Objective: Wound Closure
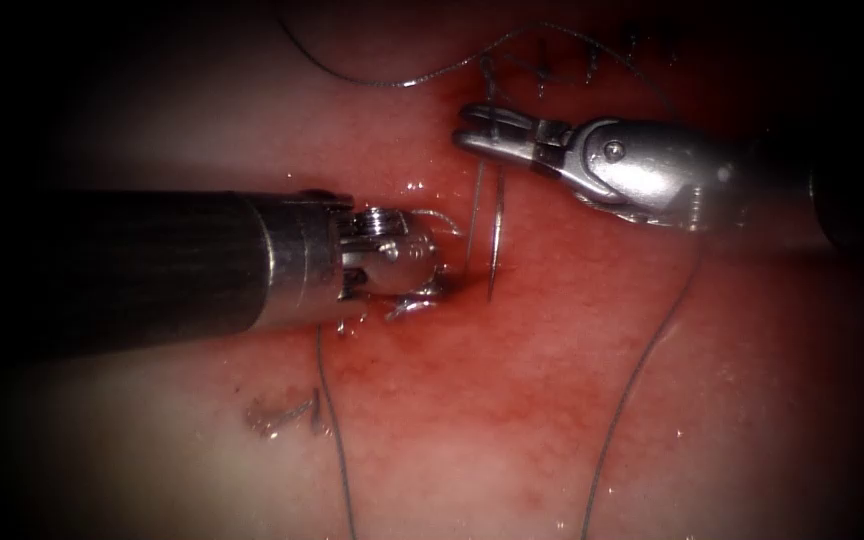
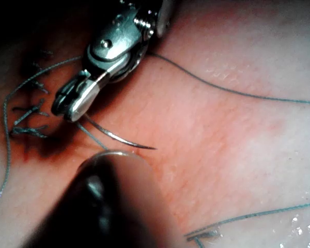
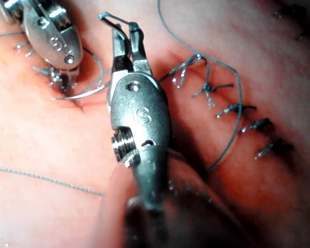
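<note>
My right tool (image 1: 469,128) comes in from the right, its jaws shut on the curved needle (image 1: 494,240) near its thread end. The needle hangs down from the jaws and its tip lies just above the reddened tissue (image 1: 552,350), right beside my left tool's tip (image 1: 424,296). In the left wrist view the needle (image 2: 119,138) curves out from the right tool (image 2: 66,106) with its point free. My left tool presses down on the tissue; the right wrist view has it (image 3: 62,82) beside the needle (image 3: 85,92). The right tool (image 3: 125,31) is close up there.
Several finished stitches (image 1: 552,60) close the cut at the top; they also appear in the right wrist view (image 3: 222,98). Thread (image 1: 632,390) trails down on the right, another strand (image 1: 337,450) runs down on the left, and a loop (image 1: 392,80) lies across the top.
</note>
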Robot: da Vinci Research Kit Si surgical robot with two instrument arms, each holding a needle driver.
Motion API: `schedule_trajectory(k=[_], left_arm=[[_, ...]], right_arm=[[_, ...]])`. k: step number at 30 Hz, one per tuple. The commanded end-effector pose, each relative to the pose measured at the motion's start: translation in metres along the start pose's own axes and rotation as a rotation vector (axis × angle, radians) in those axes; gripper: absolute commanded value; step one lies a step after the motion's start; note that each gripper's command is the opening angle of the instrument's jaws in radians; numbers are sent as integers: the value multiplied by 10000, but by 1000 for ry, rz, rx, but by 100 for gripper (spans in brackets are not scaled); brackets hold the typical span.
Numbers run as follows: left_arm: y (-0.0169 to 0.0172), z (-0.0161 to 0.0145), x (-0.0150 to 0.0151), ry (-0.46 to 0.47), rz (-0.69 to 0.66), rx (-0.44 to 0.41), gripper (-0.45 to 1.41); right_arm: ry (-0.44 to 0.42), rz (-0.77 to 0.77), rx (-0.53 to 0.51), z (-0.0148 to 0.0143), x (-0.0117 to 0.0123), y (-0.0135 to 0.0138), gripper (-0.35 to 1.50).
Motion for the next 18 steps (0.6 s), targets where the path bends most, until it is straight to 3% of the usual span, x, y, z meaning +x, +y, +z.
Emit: schedule_trajectory(k=[1, 12, 18], left_arm=[[-2, 6, 3, -3, 1, -1, 47], [-1, 6, 1, -5, -25, -1, 69], [-1, 6, 1, -4, -31, -1, 69]], right_arm=[[5, -6, -1, 6, -7, -4, -35], [25, -26, -33, 9, -10, -3, -35], [31, -50, -44, 15, -16, -4, -35]])
